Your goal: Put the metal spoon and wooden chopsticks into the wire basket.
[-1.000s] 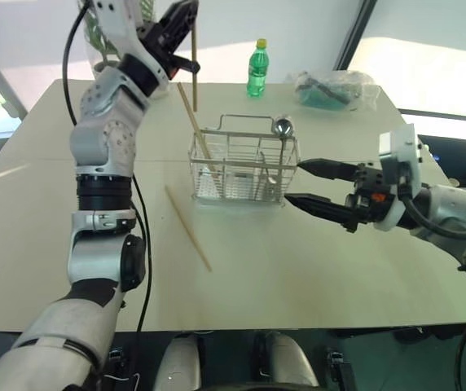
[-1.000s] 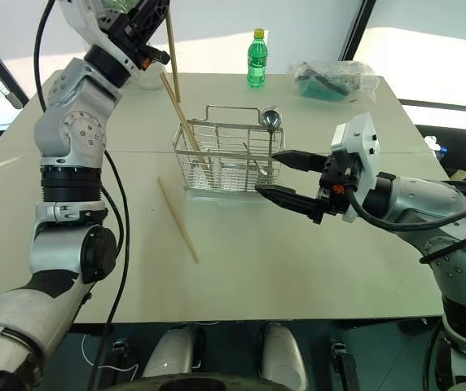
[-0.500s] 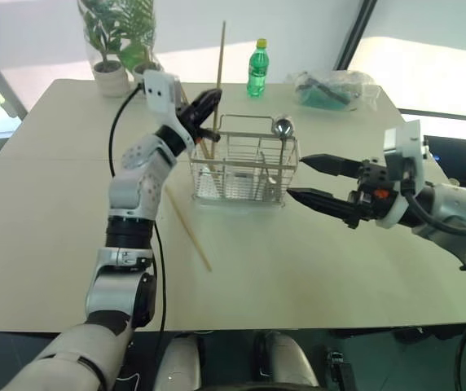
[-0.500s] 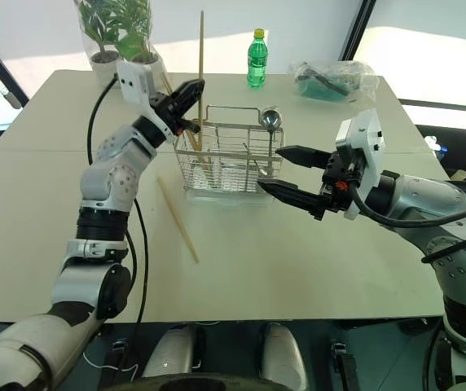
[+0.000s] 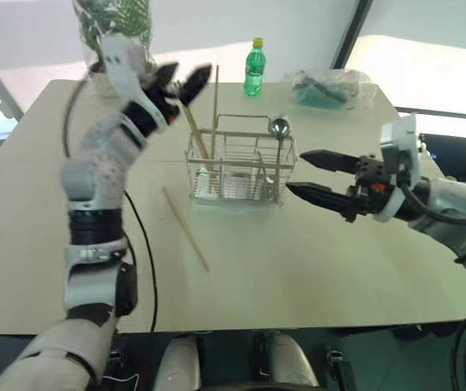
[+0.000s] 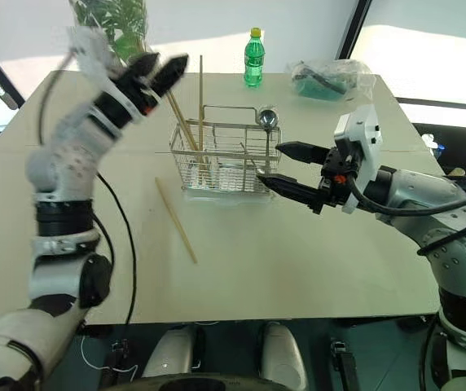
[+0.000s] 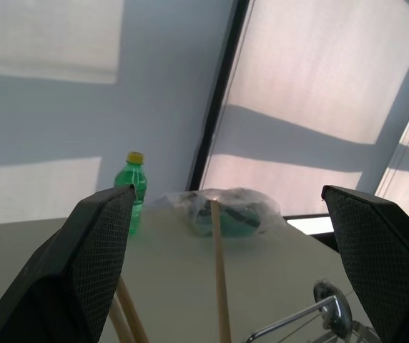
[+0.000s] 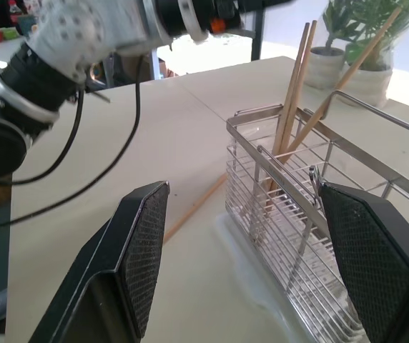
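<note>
I read this as the moment just after a drop: my left end effector hangs above and to the left of the wire basket with its fingers spread wide and nothing between them. Three wooden chopsticks stand in the basket's left compartment, one near upright, the other two leaning left. The metal spoon stands in the right end, bowl up. One more chopstick lies flat on the desk, just in front of the basket's left corner, pointing diagonally toward me.

My right end effector sits level just beside the basket's right end, fingers parted and empty; I cannot tell whether it touches the wire.

So the step left, as I judge it, is that last stick. I need to bring the left arm down, pinch the stick off the flat desk, tip it upright and lower it into a compartment.

Room is generous in front of the basket. The risk is the upright sticks: they rise well above the rim, near my left fingers. The green bottle and plastic bag are well apart at the far edge.
</note>
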Tool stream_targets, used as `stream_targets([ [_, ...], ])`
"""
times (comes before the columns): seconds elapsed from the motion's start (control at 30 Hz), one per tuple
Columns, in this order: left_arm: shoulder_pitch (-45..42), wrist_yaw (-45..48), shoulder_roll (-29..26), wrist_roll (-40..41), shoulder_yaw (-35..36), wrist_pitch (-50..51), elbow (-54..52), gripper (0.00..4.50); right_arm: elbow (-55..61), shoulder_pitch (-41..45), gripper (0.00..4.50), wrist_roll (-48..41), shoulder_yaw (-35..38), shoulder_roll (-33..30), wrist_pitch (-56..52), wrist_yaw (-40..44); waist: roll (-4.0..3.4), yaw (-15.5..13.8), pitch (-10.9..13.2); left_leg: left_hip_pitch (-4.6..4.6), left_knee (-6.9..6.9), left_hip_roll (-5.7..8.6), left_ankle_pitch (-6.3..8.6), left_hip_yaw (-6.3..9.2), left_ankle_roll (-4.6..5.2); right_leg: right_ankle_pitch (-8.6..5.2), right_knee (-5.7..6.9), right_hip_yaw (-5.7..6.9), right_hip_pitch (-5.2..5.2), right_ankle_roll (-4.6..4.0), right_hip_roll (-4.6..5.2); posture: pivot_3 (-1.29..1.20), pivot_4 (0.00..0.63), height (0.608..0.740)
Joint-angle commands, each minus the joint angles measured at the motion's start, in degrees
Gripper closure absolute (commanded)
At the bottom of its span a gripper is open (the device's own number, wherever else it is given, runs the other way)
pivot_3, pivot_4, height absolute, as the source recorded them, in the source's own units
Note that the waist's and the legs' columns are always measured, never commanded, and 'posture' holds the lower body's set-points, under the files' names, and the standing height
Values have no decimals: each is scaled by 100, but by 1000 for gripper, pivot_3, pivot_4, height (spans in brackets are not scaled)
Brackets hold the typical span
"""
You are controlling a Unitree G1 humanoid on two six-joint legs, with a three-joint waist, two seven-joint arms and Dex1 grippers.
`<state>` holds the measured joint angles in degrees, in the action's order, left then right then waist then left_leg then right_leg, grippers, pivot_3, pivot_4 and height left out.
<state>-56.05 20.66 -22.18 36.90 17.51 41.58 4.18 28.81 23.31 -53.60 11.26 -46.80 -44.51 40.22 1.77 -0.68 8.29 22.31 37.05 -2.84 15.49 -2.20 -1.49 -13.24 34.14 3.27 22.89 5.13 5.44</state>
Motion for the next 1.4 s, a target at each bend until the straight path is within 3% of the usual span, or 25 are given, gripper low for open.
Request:
stream_targets([
  [0.03, -472, -941, -476, 264, 536, 1367, 82, 52, -34, 185, 1050, 93, -13, 63, 158, 100, -1, -1, 0, -1, 0, 0, 0, 2, 0, 1, 0, 0, -2, 2, 0, 0, 150, 717],
  [0.1, -637, -1479, -662, 75, 601, 1942, 269, 52, -80, 227, 1050, 146, -53, 98, 178, 143, -1, -8, 1, -2, 0, 2, 0, 5, 0, 1, 0, 1, -4, 3, 0, 0, 150, 717],
  [0.23, -916, -2772, -891, -781, 561, 4015, 771, 52, -182, 305, 1050, 225, -144, 183, 233, 209, 5, -7, 2, -3, 1, 8, 0, 13, 0, 1, -1, 1, -13, 6, -1, 0, 150, 717],
  [0.4, -1219, -3698, -81, -1679, 1386, 5034, 1006, 52, -187, 279, 1050, 437, -309, 126, 321, 493, 17, -23, 10, 0, 0, 8, -1, 16, -2, 1, 1, 6, -10, 8, -1, 0, 150, 717],
  [0.5, -1523, -4459, 829, -2185, 2447, 5092, 1261, 52, 99, -25, 1050, 225, -217, -245, 287, 1225, 19, -48, 11, 5, 0, 12, -2, 20, -5, 1, -3, 10, -12, 8, 2, 0, 150, 717],
  [0.63, -1693, -4733, 1315, -2223, 2574, 5092, 1747, 52, 191, -202, 1050, 154, -95, -491, 269, 1549, 22, 0, 13, 3, -4, 14, -1, 20, -6, 1, -4, 10, -12, 9, 3, 0, 150, 717],
  [0.83, -1517, -4840, 1479, -2225, 2285, 5092, 2145, 52, 171, -130, 1050, 180, -61, -438, 201, 1360, 17, 15, 16, -5, -10, 8, -3, 20, -11, 2, 3, 10, -4, 9, -3, 0, 150, 717],
  [1.4, -1554, -4705, 1687, -2866, 2411, 5046, 3029, 52, 484, -304, 1050, -165, 125, -266, 80, 600, 18, -9, 17, 3, -8, 13, -5, 19, -14, 2, -1, 10, -4, 9, 4, 0, 150, 717],
])
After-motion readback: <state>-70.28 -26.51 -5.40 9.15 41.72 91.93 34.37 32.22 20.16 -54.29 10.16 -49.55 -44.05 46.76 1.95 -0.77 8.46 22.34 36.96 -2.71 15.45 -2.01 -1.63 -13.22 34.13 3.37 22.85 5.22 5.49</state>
